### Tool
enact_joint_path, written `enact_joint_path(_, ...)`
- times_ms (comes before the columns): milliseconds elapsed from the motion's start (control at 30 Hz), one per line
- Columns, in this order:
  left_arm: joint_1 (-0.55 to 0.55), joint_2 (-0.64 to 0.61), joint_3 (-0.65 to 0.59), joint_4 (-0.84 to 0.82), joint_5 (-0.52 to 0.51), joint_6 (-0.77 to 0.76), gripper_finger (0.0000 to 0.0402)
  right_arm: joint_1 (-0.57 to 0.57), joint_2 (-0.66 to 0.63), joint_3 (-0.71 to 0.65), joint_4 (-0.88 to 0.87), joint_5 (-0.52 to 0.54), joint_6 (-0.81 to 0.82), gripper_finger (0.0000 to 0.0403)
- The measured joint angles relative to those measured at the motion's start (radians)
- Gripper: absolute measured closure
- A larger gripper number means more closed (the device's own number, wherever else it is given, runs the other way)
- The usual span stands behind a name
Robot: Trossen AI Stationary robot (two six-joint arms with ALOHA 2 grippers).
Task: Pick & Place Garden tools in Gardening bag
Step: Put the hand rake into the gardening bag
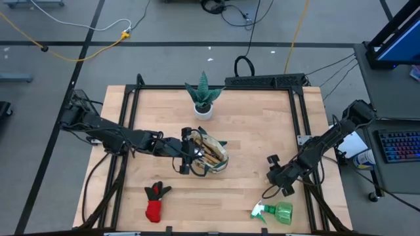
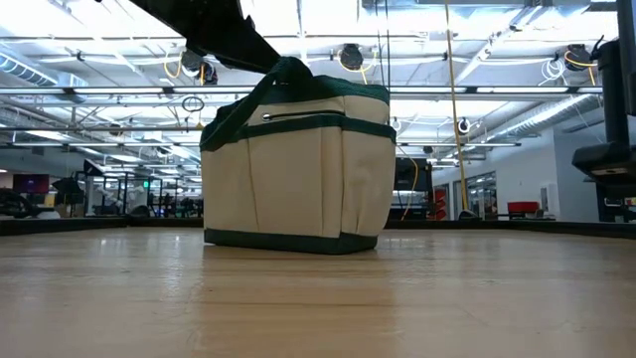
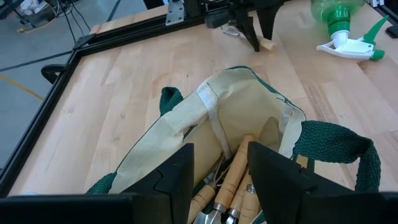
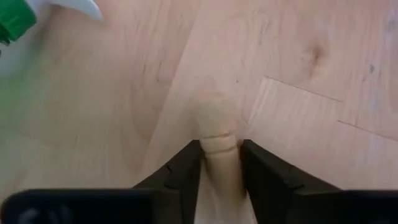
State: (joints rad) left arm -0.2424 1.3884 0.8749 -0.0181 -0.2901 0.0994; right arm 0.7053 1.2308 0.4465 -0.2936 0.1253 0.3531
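The beige gardening bag [image 1: 224, 158] with dark green trim stands on its base at the table's middle [image 2: 298, 169]. Several wooden-handled tools [image 3: 235, 171] lie inside it. My left gripper [image 1: 186, 159] is open over the bag's mouth [image 3: 221, 155], with the tool handles showing between its fingers. My right gripper [image 1: 273, 172] is low at the table's right and shut on a wooden tool handle [image 4: 217, 137]. A red-black glove [image 1: 155, 200] lies at the near left. A green spray bottle [image 1: 275, 212] lies on its side at the near right. My right gripper pinches the wooden handle between its two fingers, close behind the rounded free end [image 4: 219, 152]. That end sticks out ahead of the fingertips, and the fingers point steeply down across the handle. Part of the tool's metal shows on the other side of the fingers. The end is close above the tabletop [image 3: 266, 43].
A spiky green plant in a white pot [image 1: 203, 98] stands behind the bag near the far edge. A black metal frame [image 1: 131, 98] runs around the wooden tabletop. Bare wood lies between the bag and my right gripper.
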Motion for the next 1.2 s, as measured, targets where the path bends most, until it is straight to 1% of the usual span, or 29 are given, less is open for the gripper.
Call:
enact_joint_path(100, 0.000, 0.000, 0.000, 0.000, 0.000, 0.000, 0.0245, 0.000, 0.000, -0.001, 0.028, 0.000, 0.001, 0.0327)
enact_joint_path(167, 0.000, 0.000, 0.000, 0.000, 0.000, 0.000, 0.0245, 0.000, 0.000, -0.002, 0.044, 0.000, 0.001, 0.0340)
enact_joint_path(367, 0.000, 0.000, 0.000, 0.000, 0.001, 0.000, 0.0245, 0.000, 0.004, -0.006, 0.105, 0.004, 0.009, 0.0336)
enact_joint_path(467, 0.000, 0.000, 0.000, 0.000, 0.002, -0.001, 0.0245, -0.002, 0.009, -0.008, 0.191, 0.004, 0.027, 0.0324)
enact_joint_path(567, 0.000, 0.000, 0.000, 0.001, 0.002, -0.002, 0.0245, -0.004, 0.006, -0.007, 0.289, 0.012, 0.025, 0.0328)
enact_joint_path(667, 0.000, 0.000, 0.000, 0.011, 0.003, -0.002, 0.0245, -0.009, 0.006, -0.007, 0.385, 0.064, 0.021, 0.0340)
enact_joint_path(733, 0.000, 0.000, 0.000, 0.022, 0.003, 0.002, 0.0245, -0.016, 0.006, -0.006, 0.448, 0.101, 0.018, 0.0340)
enact_joint_path(900, -0.001, 0.000, 0.000, 0.053, 0.005, 0.010, 0.0245, -0.048, 0.005, -0.005, 0.594, 0.184, -0.017, 0.0327)
enact_joint_path(1033, -0.001, 0.000, 0.000, 0.053, 0.005, 0.010, 0.0245, -0.093, 0.005, -0.005, 0.694, 0.190, -0.076, 0.0332)
enact_joint_path(1100, -0.002, 0.000, 0.000, 0.053, 0.005, 0.010, 0.0245, -0.115, 0.005, -0.004, 0.732, 0.188, -0.085, 0.0339)
enact_joint_path(1200, -0.006, 0.000, 0.000, 0.053, 0.005, 0.010, 0.0245, -0.141, 0.004, -0.004, 0.762, 0.189, -0.085, 0.0340)
